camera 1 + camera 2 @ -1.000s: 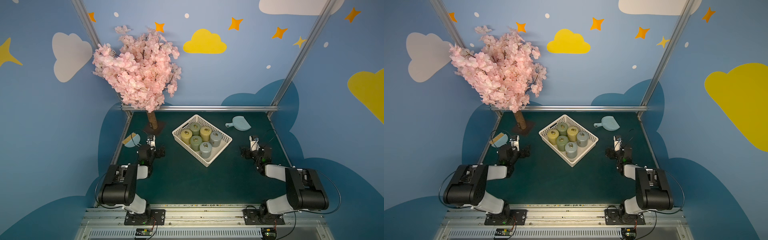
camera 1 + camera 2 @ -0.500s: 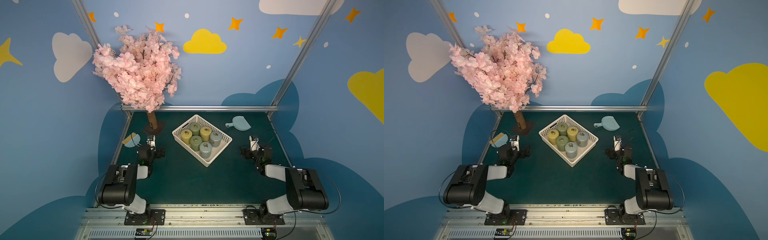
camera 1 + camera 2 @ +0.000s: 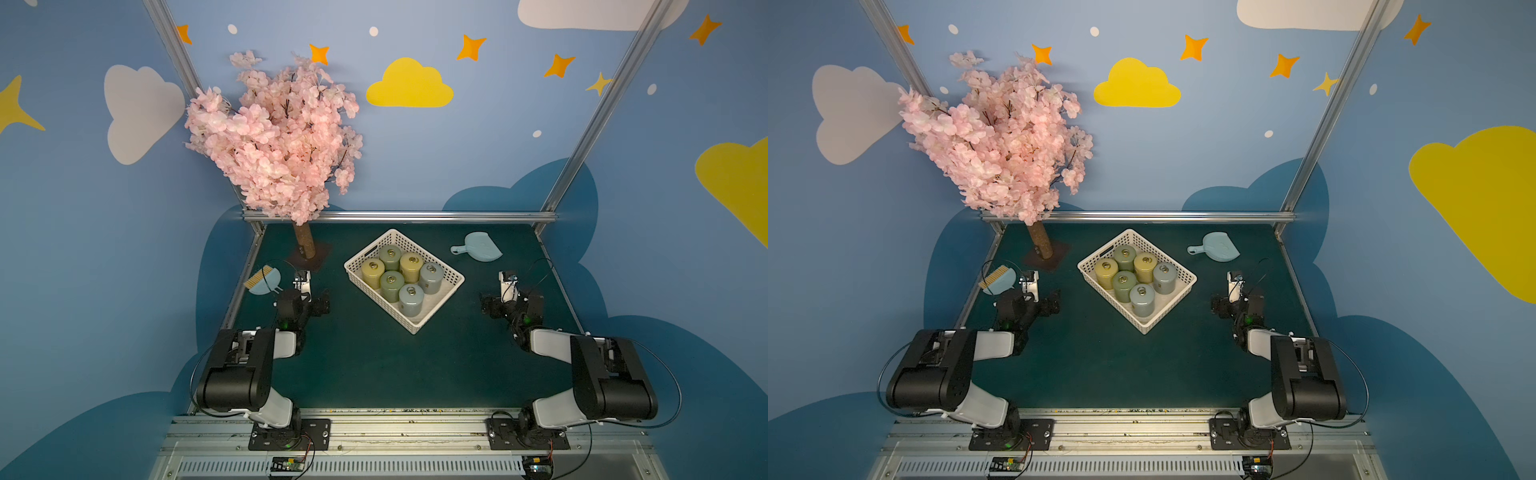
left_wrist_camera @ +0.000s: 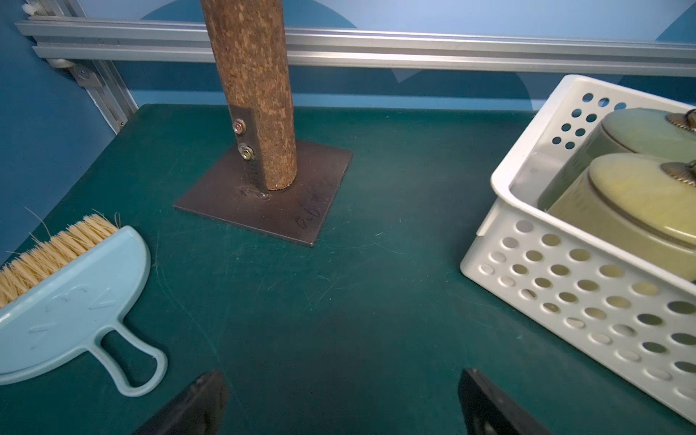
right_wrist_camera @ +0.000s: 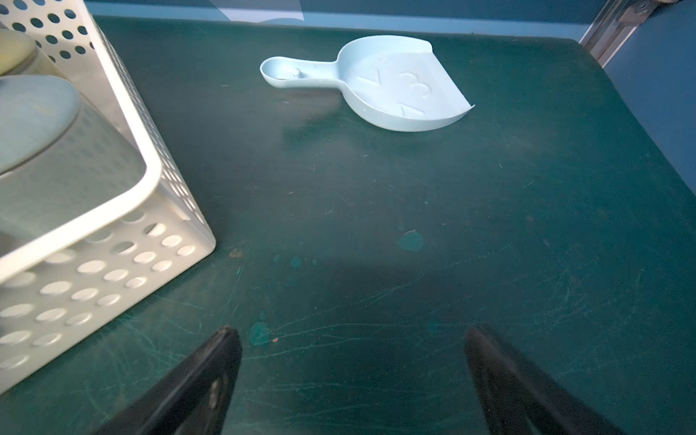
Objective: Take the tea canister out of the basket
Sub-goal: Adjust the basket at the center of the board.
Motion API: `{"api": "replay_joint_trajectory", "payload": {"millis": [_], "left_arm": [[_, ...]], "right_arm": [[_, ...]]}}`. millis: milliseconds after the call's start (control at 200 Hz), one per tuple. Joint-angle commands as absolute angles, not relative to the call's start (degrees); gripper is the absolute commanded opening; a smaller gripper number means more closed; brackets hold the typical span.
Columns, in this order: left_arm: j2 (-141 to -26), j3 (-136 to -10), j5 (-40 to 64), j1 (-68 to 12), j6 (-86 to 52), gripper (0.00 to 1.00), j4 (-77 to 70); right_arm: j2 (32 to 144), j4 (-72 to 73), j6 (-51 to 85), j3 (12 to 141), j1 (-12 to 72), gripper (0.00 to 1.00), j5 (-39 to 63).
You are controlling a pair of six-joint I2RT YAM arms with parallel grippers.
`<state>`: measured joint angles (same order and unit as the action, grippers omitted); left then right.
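A white perforated basket [image 3: 414, 329] sits at an angle on the middle of the green mat, in both top views [image 3: 1145, 329]. Several tea canisters stand upright inside it, yellow, green and grey-blue; the nearest one is a grey-blue tea canister [image 3: 411, 299]. My left gripper [image 3: 322, 301] rests low on the mat, left of the basket, open and empty [image 4: 344, 380]. In the left wrist view the basket [image 4: 565, 286] stands off to one side, apart from the jaws. My right gripper [image 3: 488, 305] rests to the basket's right, also open and empty [image 5: 354, 335].
A pink blossom tree [image 3: 282, 137] stands on a metal base plate [image 4: 263, 196] at the back left. A light-blue hand brush [image 3: 262, 280] lies by the left edge. A light-blue dustpan [image 3: 478, 247] lies at the back right. An aluminium rail [image 3: 399, 216] bounds the back.
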<state>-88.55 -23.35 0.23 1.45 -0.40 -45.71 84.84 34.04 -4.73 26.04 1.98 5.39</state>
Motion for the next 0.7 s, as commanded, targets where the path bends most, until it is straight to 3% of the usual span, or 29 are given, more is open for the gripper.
{"api": "replay_joint_trajectory", "payload": {"millis": [0,375,511,696], "left_arm": [[-87.98,-23.29,0.57,1.47,-0.13,1.00,-45.61],[-87.96,-23.22,0.62,1.49,-0.09,1.00,-45.61],[-85.97,-23.11,-2.52,1.28,-1.55,1.00,-45.32],[-74.65,-28.62,-5.44,1.33,-4.09,1.00,-25.51]], "right_arm": [[84.37,33.55,-3.77,27.11,1.68,0.98,4.50],[84.20,33.65,-3.65,27.01,1.54,0.99,4.66],[82.36,32.73,-1.53,27.01,1.43,0.99,0.17],[75.70,19.88,0.37,30.76,1.52,0.98,-0.99]]}}
